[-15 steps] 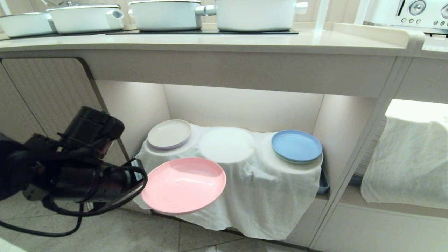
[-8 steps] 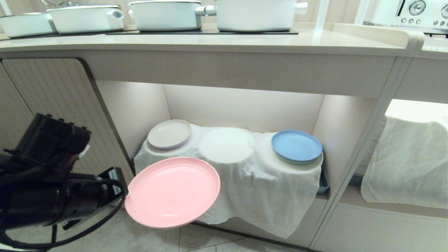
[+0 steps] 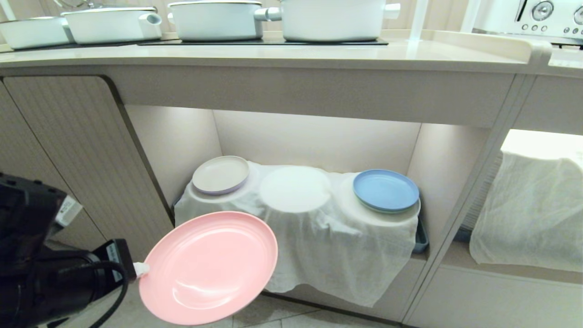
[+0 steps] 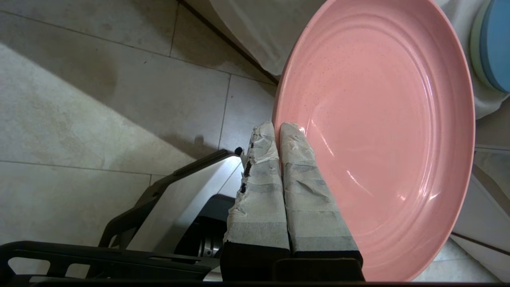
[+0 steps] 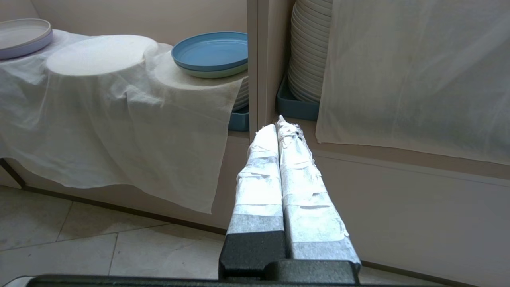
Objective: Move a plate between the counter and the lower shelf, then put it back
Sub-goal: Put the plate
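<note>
Low at head view's left, over the floor (image 3: 273,316), L gripper (image 3: 139,269) pinches the plate (image 3: 208,268) by its rim, taped fingers (image 4: 303,191) pressed together w/ only the rim between them. Plate hangs in the air, clear of the shelf (image 3: 319,141), tilted, its face toward the camera; its far edge overlaps the front drape of the cloth (image 3: 337,255) in head view, contact can't be told. Wrist view shows one finger on the plate's inner face, the other behind the rim.

On the shelf, cloth covers three round mounds: beige plate (image 3: 220,174) on the left one, middle mound (image 3: 294,188) bare, blue plate (image 3: 385,190) on the right one. Above, counter (image 3: 273,57) carries white pots (image 3: 216,19) on black hob (image 3: 255,42).

R gripper (image 5: 281,125) isn't in head view; its own cam shows taped fingers (image 5: 259,183) closed tight on nothing, aimed at the upright post (image 5: 261,59) beside the shelf, above the floor. Right of that post, stacked white plates (image 5: 308,52) sit in a blue tray (image 5: 295,107) behind a second cloth (image 5: 414,71).
</note>
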You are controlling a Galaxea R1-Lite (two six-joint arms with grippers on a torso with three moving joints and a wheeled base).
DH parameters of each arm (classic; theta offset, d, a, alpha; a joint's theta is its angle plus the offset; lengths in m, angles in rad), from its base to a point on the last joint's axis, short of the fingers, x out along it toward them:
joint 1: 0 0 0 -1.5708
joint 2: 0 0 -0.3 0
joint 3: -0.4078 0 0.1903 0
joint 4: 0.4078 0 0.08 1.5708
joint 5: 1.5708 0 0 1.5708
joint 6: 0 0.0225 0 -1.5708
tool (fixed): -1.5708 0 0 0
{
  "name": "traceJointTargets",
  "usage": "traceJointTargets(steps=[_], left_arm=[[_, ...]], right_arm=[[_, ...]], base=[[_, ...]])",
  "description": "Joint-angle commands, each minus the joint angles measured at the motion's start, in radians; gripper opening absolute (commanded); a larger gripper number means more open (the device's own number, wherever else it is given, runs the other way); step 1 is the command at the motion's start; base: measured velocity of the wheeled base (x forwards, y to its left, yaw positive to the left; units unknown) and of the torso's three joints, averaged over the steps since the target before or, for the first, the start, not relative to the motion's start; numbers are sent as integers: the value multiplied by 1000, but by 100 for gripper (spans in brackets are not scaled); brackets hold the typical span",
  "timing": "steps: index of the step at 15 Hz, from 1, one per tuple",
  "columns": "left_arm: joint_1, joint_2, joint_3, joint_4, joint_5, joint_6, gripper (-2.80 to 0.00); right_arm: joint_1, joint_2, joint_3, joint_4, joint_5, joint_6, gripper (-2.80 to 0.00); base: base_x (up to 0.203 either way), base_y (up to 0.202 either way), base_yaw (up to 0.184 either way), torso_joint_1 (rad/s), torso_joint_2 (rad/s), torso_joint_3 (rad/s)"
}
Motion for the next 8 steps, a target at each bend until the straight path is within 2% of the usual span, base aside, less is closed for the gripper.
traceJointTargets(steps=[1,8], left_arm=[[-5,-23,-3,2,1,-4,-280],[-33,-23,-8,3,2,-2,-280]], right_arm=[[0,0,0,0,0,-1,-280],[0,0,0,0,0,-1,-280]], base=[[0,0,0,0,0,0],[0,0,0,0,0,0]])
